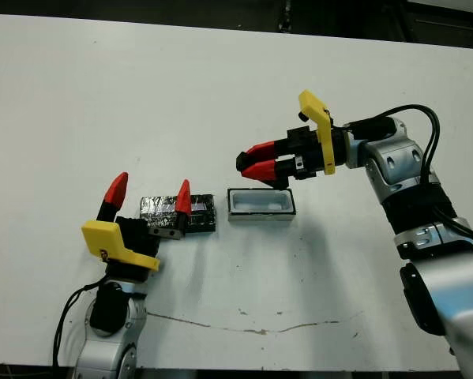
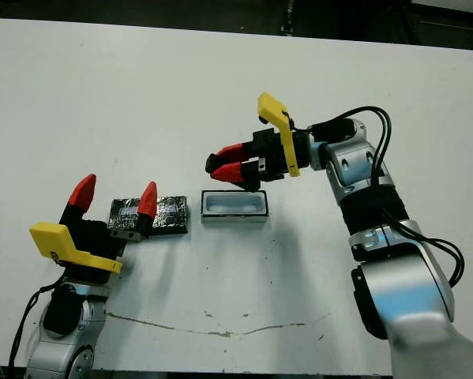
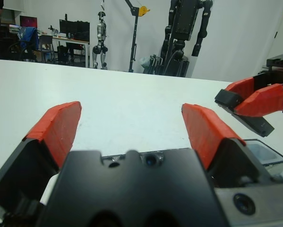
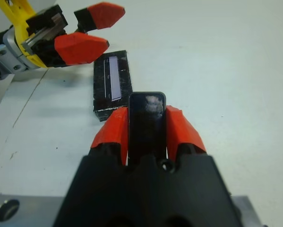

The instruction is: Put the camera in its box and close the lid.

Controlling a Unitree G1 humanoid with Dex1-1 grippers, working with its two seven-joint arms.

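Near the middle of the head view, the right gripper [image 1: 253,164] hangs just above the upper left corner of the box [image 1: 260,204], its fingers clenched on the camera [image 4: 147,124], which stands out as a flat black oblong between the red tips. The box sits open on the white table [image 1: 220,79], its pale inside bare. Just left of it lies the foil-topped lid [image 1: 200,213], and over the lid's left part, at the lower left of the frame, the left gripper [image 1: 149,192] holds its fingers spread wide with nothing between them.

head stereo: down at table [image 1: 78,79] | wrists: low, close, left facing forward, right facing left
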